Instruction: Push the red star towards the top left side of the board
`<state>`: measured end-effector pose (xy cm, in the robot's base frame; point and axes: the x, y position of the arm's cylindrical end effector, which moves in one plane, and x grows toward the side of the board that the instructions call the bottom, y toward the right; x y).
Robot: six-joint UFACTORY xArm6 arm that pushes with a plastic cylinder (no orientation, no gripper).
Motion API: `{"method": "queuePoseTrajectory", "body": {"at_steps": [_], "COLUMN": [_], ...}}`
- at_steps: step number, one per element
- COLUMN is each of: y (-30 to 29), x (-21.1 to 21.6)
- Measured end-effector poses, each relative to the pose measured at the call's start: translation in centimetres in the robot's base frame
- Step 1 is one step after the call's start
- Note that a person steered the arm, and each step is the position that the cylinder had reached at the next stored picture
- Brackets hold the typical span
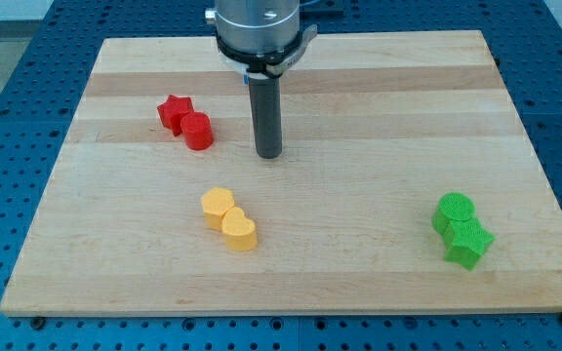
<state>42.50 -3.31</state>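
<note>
The red star (174,112) lies on the wooden board (359,88) in its upper left part. A red cylinder (198,132) touches it on its lower right side. My tip (268,154) stands on the board to the right of the red cylinder, a short gap away, and a little lower than the red star.
A yellow hexagon (218,206) and a yellow heart (239,232) lie together below the red blocks. A green cylinder (454,212) and a green star (467,244) lie together at the lower right. The blue perforated table (27,58) surrounds the board.
</note>
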Motion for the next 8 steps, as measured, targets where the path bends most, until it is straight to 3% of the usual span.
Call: {"method": "queuePoseTrajectory", "body": {"at_steps": [2,3,4,6,7,8], "y": [-10.0,-15.5,-15.7,-10.2,-10.0,-15.0], "x": [4.7,3.4,0.2,-1.8,-5.6,-8.3]}}
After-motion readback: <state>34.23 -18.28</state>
